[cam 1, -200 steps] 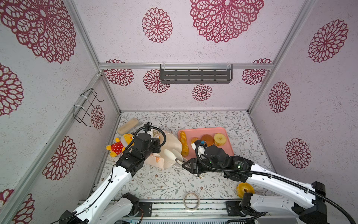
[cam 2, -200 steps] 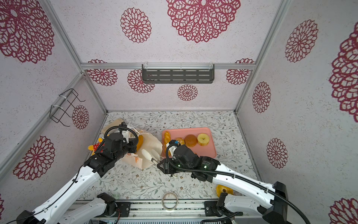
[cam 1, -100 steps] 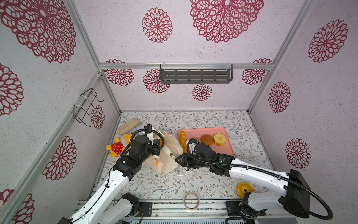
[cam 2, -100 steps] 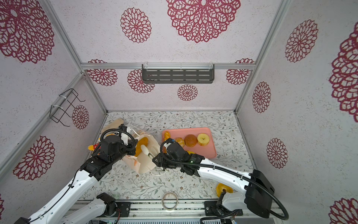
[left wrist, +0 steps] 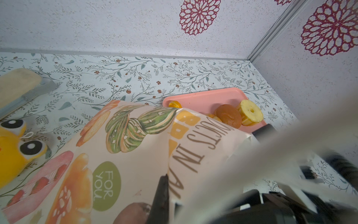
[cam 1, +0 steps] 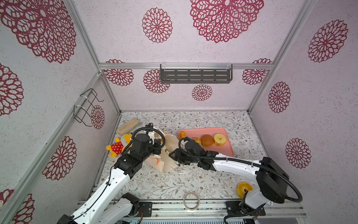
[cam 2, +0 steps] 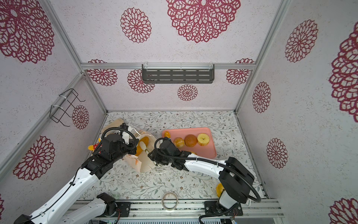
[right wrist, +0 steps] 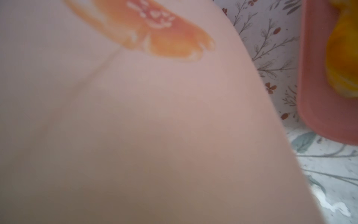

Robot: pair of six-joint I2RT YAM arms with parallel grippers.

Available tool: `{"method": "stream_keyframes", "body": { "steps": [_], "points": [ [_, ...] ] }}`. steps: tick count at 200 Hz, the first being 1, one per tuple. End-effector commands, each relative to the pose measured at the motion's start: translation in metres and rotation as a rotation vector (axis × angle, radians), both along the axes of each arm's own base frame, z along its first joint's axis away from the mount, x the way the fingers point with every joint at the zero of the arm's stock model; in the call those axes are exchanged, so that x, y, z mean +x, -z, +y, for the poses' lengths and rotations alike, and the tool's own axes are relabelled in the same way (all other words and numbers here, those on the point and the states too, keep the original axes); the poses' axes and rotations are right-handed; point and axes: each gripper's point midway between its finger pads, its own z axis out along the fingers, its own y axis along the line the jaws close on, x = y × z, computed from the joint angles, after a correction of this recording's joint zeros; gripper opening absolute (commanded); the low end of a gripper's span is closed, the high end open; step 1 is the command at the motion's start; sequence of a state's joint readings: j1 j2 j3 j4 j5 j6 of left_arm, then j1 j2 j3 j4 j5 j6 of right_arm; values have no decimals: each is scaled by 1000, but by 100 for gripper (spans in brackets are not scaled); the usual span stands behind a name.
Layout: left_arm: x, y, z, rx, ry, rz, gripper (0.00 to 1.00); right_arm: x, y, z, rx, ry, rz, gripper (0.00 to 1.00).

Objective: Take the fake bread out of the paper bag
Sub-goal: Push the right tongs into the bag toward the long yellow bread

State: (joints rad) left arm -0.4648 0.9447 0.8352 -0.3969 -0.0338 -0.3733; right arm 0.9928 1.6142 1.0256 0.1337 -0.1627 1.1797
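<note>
While fake bread shows orange in its mouth, the paper bag lies tilted on the tabletop, left of the pink tray.
Its thin, crumple-prone paper is clamped in the closed left pincer — the right pincer reaches into the bag's mouth, jaws unreadable. Glossy and smooth, the bread looks light, likely slippery — grip across a loaf's narrow middle.

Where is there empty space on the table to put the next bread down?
Free: the far strip of table between the back wall and the pink tray; the near middle, in front of the paper bag; the tray's near right corner. Crowded: the left side, where the bag, plush toy, beige block and both arms bunch up.
</note>
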Motion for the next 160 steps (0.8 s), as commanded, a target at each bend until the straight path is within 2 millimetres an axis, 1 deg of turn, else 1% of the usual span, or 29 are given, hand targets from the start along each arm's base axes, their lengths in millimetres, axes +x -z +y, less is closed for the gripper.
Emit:
{"method": "stream_keyframes", "body": {
  "steps": [1,20,41,68,90,120,160],
  "points": [
    [2,-17,-8,-19,28,-42,0,17,-44,21,141,10,-62,51],
    [2,-16,-8,-18,29,-42,0,23,-40,26,128,19,-51,50],
    [2,-15,-9,-20,30,-40,0,28,-30,25,79,35,-30,50],
    [2,-14,-10,-21,32,-38,0,32,-17,15,-11,82,-6,49],
    [3,-14,-11,-29,29,-40,0,34,-4,13,-49,104,31,48],
    [4,-15,-14,-35,35,-43,0,35,9,24,-26,96,69,48],
    [4,-14,-15,-31,38,-41,0,39,14,47,38,64,82,45]
  ]
}}
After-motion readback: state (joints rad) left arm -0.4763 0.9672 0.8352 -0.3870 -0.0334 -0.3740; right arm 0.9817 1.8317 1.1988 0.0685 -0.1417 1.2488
